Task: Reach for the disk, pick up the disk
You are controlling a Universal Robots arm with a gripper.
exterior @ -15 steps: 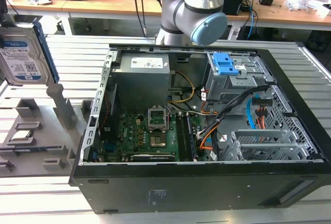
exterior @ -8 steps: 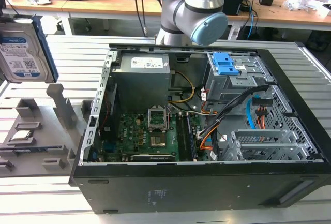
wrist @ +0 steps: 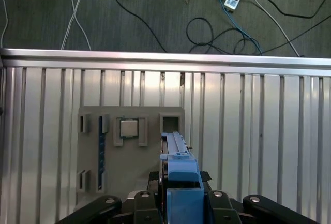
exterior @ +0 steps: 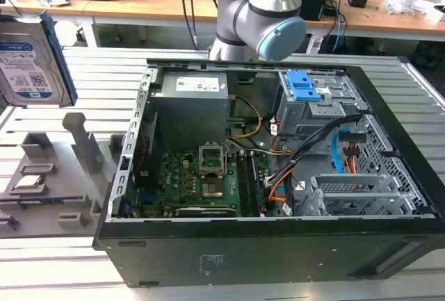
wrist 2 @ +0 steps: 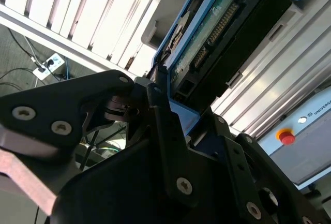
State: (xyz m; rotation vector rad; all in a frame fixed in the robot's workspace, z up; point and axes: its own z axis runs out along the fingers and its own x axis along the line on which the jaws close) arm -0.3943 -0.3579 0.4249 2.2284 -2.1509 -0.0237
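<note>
In the exterior view the disk (exterior: 29,61) is cut off by the left edge, and the robot arm (exterior: 268,16) by the top edge. In the second wrist view the gripper (wrist 2: 178,107) covers the disk's near end, and its far end runs past the top edge. Its label's fine print is too small to read.

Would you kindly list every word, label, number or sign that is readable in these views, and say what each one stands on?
Label on the disk: barcodes and print, too small to read.
White sticker on the grey metal box: print too small to read.
Grey panel by the red button: lettering cut off at the picture's edge.
Nothing can be quoted with confidence.
</note>
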